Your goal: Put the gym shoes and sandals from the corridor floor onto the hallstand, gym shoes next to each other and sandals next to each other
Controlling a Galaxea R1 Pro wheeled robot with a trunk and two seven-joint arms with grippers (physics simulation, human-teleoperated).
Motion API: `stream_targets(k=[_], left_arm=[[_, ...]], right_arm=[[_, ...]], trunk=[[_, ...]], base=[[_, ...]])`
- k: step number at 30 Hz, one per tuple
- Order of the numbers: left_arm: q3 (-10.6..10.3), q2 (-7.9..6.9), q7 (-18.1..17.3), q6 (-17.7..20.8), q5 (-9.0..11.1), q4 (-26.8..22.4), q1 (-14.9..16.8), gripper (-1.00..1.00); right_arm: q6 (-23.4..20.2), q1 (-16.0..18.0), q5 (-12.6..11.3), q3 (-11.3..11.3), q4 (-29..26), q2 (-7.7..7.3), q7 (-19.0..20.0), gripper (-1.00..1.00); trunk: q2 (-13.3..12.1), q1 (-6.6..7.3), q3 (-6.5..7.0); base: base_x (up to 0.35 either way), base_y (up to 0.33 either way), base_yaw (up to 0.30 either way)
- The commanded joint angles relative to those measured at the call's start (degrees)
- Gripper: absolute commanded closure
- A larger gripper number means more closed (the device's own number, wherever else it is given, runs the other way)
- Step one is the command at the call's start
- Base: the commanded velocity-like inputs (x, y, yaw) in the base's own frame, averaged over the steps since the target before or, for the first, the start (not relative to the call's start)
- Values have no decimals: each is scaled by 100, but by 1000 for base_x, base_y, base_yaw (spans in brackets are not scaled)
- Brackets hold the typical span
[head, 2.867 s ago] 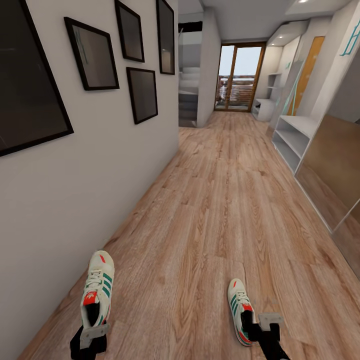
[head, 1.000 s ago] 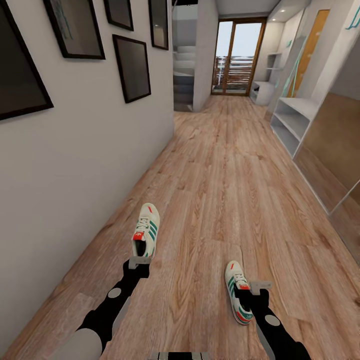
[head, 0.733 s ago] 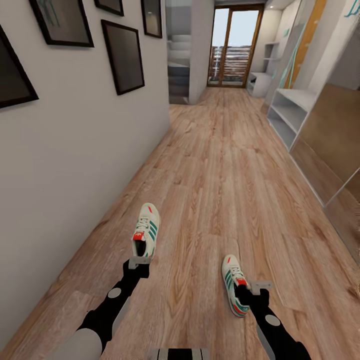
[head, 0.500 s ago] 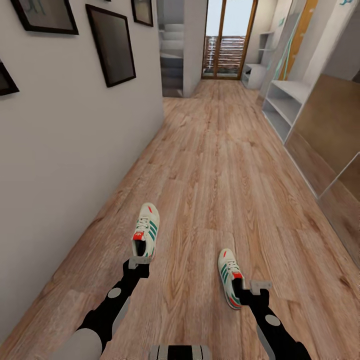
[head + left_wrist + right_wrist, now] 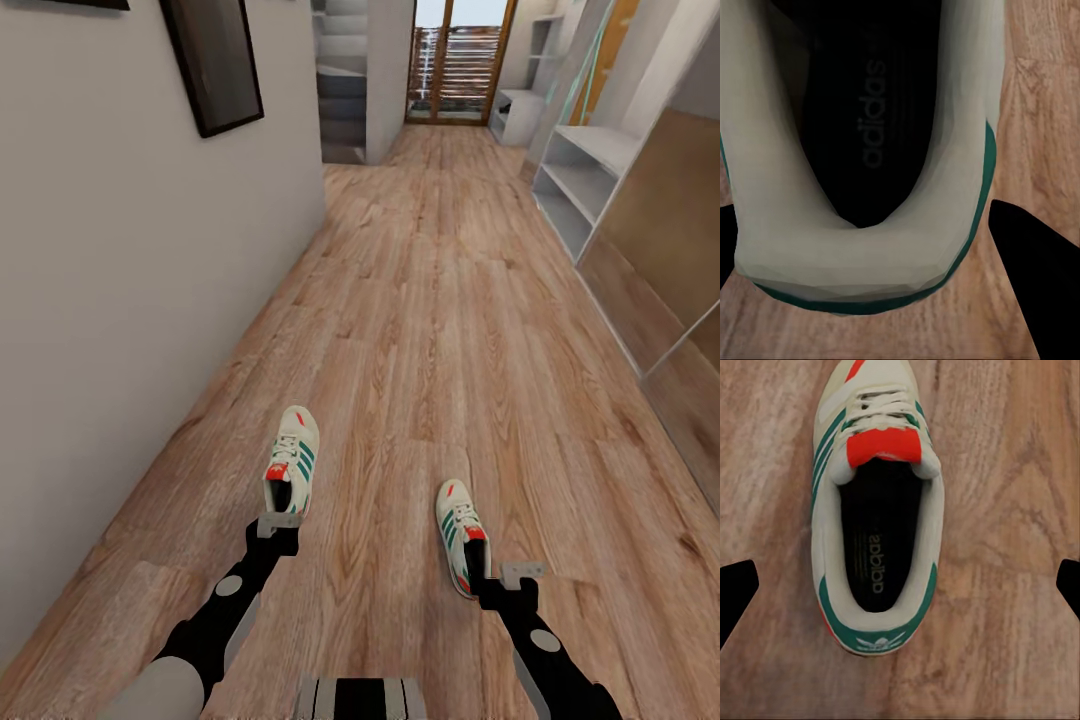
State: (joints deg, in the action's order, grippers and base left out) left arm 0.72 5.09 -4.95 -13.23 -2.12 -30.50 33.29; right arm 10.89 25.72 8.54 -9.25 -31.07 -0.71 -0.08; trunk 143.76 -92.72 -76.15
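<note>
Two white gym shoes with green stripes are in view, one on the corridor floor [image 5: 440, 300] and one held above it, toes pointing down the hall. One gym shoe [image 5: 292, 462] is nearer the grey wall [image 5: 120, 300]; the left gripper [image 5: 278, 524] holds it at the heel, dark fingers [image 5: 1031, 262] spread either side of the heel. Second gym shoe [image 5: 456, 532] lies apart toward the corridor's other side; the right gripper [image 5: 515, 572] hovers over its heel, fingertips [image 5: 735, 585] wide apart. Pale grey shelves [image 5: 585, 175] line the far edge of the floor
</note>
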Motion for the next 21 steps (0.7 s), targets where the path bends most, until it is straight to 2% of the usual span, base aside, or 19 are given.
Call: stream_targets(k=[1,21], left_arm=[[7,1,-6,-17,-25,1,3,100],[7,-7,-6,-29,-25,2,3,100]], right_arm=[[19,3,60,-24,4,3,-1,-100],[19,3,60,-24,4,6,-1,-100]], trunk=[[3,-1,-35],[30,-53,-660]], base=[[0,0,0],[0,0,0]])
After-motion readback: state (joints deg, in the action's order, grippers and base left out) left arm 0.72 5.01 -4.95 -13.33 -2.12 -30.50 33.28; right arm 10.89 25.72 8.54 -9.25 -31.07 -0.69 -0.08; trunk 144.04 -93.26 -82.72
